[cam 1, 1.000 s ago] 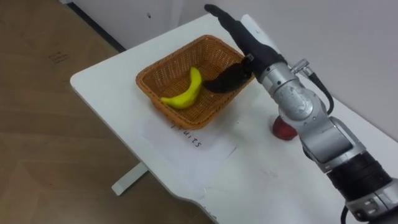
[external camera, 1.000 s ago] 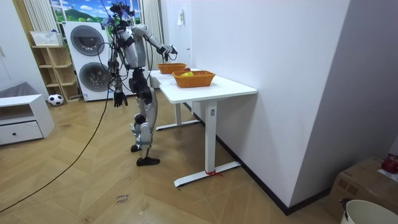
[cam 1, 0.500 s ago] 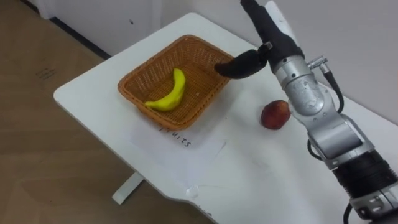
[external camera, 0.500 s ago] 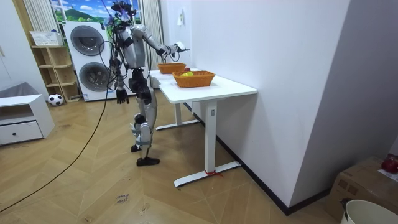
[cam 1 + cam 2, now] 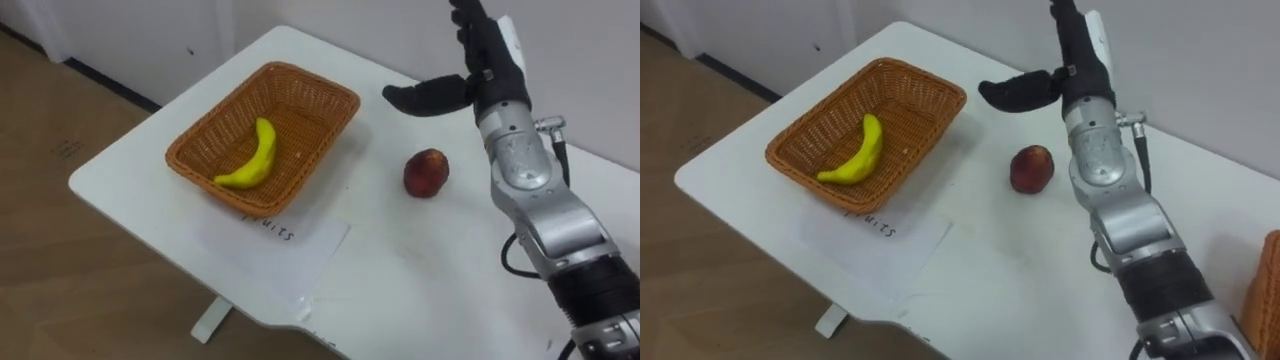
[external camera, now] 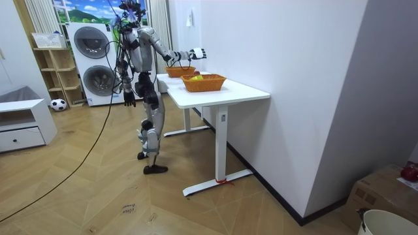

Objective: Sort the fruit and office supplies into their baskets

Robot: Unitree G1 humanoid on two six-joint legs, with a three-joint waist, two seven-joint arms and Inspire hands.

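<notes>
Apple (image 5: 426, 172), I'd guess, sits right of the fruit basket (image 5: 315, 83).
Right hand (image 5: 489, 74), fingers spread, hovers beyond it; next: lower, grasp.

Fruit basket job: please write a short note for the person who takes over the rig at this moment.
Right hand: open, empty, raised over the table behind the apple.
Left hand: hangs at the robot's side, idle.
Done: banana lies in the basket.
Left: the apple lies on the table, right of the basket and apart from it; it should probably go in beside the banana.
A second basket stands further right.
</notes>
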